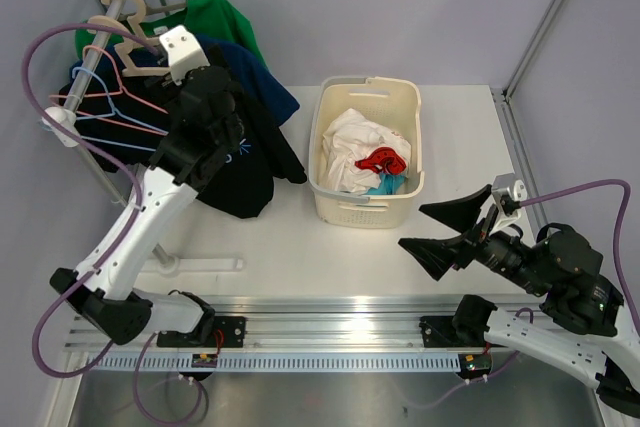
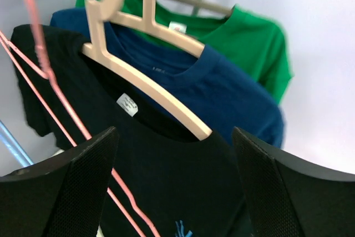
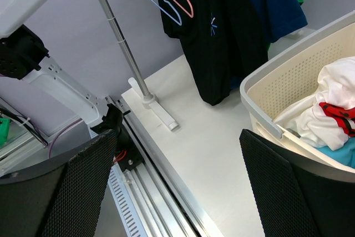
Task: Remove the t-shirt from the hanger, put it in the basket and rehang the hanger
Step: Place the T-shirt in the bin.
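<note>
Black tee on beige hanger, far-left corner of table. L gripper spread wide facing it, holding nothing. R gripper spread, empty, nr right edge.

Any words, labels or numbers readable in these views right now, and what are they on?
Nothing legible.
White neck tag, black t-shirt: printing too blurred.
Collar print, blue t-shirt: too blurred.
White tag, green t-shirt: too small.
Blue mark on the black t-shirt's front: a graphic, no letters readable.
</note>
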Controlling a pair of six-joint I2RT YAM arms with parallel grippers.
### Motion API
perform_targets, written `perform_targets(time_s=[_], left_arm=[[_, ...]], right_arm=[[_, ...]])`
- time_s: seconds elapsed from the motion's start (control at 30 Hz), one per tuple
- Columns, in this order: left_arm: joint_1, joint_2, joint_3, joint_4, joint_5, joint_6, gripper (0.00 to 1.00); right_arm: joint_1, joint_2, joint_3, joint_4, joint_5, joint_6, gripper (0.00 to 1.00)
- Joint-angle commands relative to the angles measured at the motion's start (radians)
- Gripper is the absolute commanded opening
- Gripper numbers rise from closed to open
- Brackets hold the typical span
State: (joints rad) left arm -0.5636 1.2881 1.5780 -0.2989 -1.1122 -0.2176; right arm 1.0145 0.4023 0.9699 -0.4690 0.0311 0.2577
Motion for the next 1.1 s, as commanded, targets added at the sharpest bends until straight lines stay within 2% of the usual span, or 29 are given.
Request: perform_targets(time_s=[0.0, 0.07, 0.1, 0.17, 0.2, 0.27, 0.3, 0.4, 0.63, 0.77, 0.87, 1.07], left_arm=[[0.011, 0.046, 0.050, 0.107, -0.101, 0.055, 0.84], [0.014, 0.077, 0.039, 0.199, -0.132, 0.171, 0.84], [0.018, 0.085, 0.033, 0.295, -0.147, 0.220, 0.83], [0.022, 0.112, 0.022, 0.429, -0.190, 0.398, 0.81], [0.025, 0.120, 0.011, 0.569, -0.196, 0.528, 0.81], [0.033, 0.152, -0.010, 0.753, -0.196, 0.654, 0.80], [0.039, 0.166, -0.012, 0.811, -0.198, 0.772, 0.79], [0.079, 0.229, -0.004, 0.963, -0.215, 0.930, 0.78], [0.168, 0.284, -0.019, 1.122, -0.233, 1.044, 0.70], [0.182, 0.295, -0.055, 1.340, -0.216, 1.222, 0.68], [0.202, 0.300, -0.024, 1.286, -0.193, 1.230, 0.67], [0.231, 0.315, 0.046, 1.158, -0.172, 1.137, 0.65]], right_arm=[[0.007, 0.004, -0.002, 0.029, -0.026, -0.003, 1.00], [0.009, 0.009, -0.002, 0.030, -0.026, -0.003, 0.99], [0.007, 0.012, -0.002, 0.029, -0.026, -0.003, 0.99], [0.007, 0.023, 0.000, 0.029, -0.062, -0.003, 1.00], [0.007, 0.026, 0.003, 0.027, -0.072, -0.003, 1.00], [0.009, 0.036, 0.004, 0.023, -0.083, 0.000, 0.99], [0.009, 0.038, 0.006, 0.021, -0.103, 0.002, 0.99], [0.007, 0.035, 0.009, 0.023, -0.135, -0.001, 0.99], [0.007, 0.058, 0.007, 0.024, -0.123, -0.006, 0.99], [0.007, 0.078, 0.010, 0.026, -0.122, -0.006, 1.00], [0.009, 0.089, 0.010, 0.029, -0.125, -0.014, 1.00], [0.007, 0.124, 0.015, 0.035, -0.112, -0.015, 1.00]])
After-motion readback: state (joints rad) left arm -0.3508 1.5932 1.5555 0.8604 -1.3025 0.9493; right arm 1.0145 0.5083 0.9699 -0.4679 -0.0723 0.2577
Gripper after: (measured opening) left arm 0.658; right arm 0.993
